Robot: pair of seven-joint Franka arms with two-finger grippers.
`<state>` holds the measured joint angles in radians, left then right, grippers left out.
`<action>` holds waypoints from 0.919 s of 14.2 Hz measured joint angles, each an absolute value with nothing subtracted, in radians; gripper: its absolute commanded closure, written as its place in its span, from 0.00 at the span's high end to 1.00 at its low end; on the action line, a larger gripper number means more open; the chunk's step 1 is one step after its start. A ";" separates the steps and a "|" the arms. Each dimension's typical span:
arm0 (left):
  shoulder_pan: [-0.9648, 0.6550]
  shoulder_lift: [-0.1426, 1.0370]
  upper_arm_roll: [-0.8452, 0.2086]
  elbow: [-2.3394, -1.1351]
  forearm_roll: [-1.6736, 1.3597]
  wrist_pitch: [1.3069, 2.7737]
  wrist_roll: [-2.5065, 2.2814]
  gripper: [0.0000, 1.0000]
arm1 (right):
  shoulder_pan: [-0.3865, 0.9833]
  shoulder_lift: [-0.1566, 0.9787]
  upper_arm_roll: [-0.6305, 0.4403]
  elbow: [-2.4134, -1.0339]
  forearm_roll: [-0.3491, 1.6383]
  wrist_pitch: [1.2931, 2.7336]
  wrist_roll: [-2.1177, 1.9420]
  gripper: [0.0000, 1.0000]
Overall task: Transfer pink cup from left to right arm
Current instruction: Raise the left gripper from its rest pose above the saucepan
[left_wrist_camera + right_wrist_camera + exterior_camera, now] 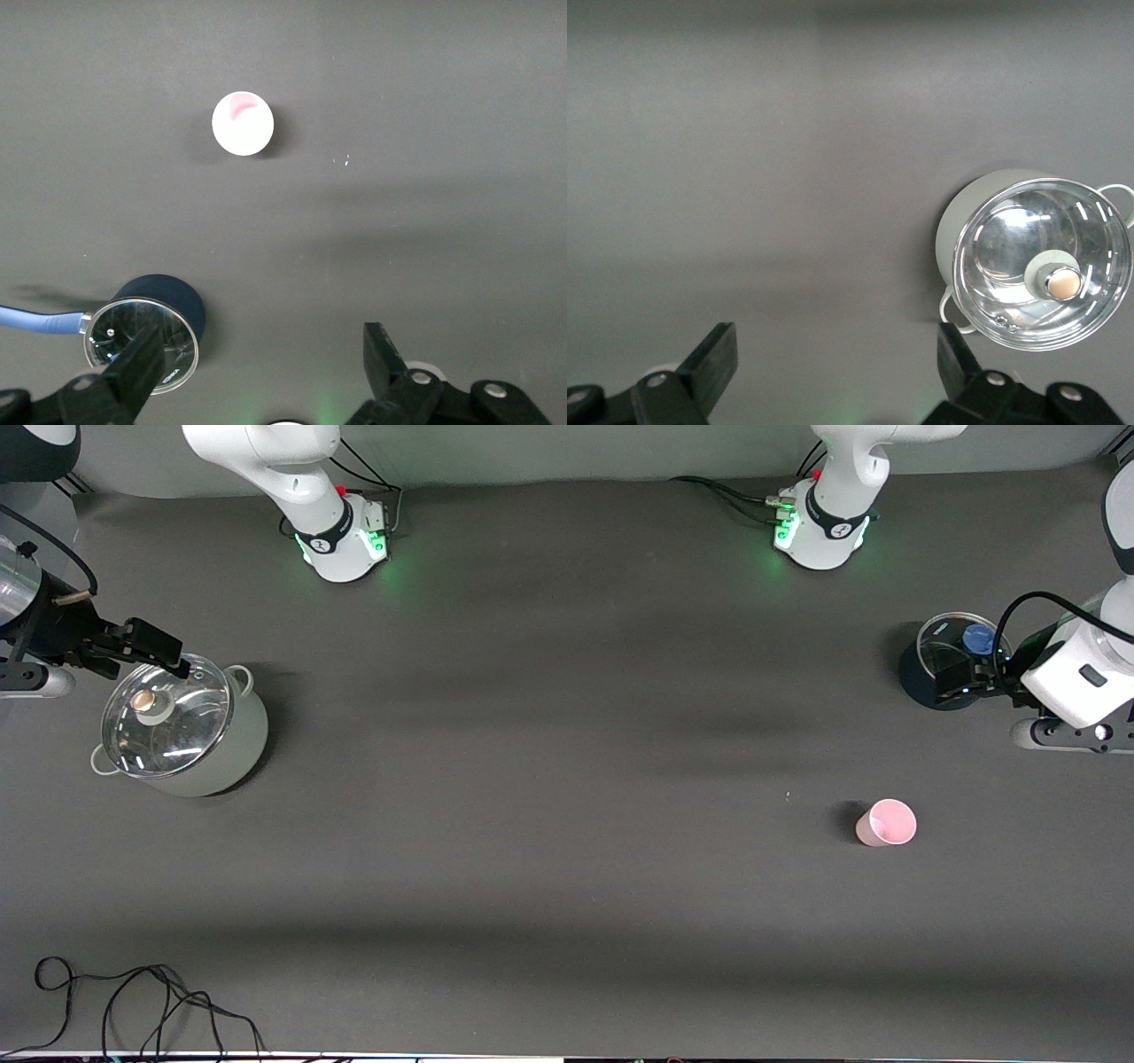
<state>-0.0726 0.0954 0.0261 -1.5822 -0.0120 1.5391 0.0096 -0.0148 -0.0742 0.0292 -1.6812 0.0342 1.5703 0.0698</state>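
The pink cup [886,822] stands upright on the dark table, toward the left arm's end, with nothing holding it. It also shows in the left wrist view [242,124]. My left gripper [955,680] is open and empty over a small dark blue pot, well apart from the cup. In its own view, the left gripper [261,354] has its jaws spread wide. My right gripper [155,646] is open and empty over the rim of a grey pot at the right arm's end of the table. Its jaws also stand wide in the right wrist view [837,354].
A grey pot with a glass lid [182,726] sits at the right arm's end and shows in the right wrist view [1041,266]. A dark blue pot with a glass lid [921,682] sits at the left arm's end, farther from the front camera than the cup. Loose black cables [133,1001] lie at the table's near edge.
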 measured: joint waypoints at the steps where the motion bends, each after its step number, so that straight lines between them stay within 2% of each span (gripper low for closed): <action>1: -0.073 0.096 0.027 -1.581 -0.012 1.539 0.010 1.00 | -0.015 -0.074 0.029 -1.681 0.034 1.570 0.070 1.00; 8: -0.007 0.108 0.046 -1.542 -0.012 1.544 0.238 1.00 | -0.015 -0.074 0.026 -1.681 0.034 1.570 0.070 1.00; 13: 0.043 0.229 0.048 -1.445 -0.069 1.622 0.568 1.00 | -0.015 -0.074 0.021 -1.681 0.034 1.570 0.070 1.00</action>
<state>0.0435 0.2293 0.0480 -1.4445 -0.0693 1.6222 0.5677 -0.0149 -0.0743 0.0207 -1.6811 0.0342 1.5701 0.0698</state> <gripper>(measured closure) 0.000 0.000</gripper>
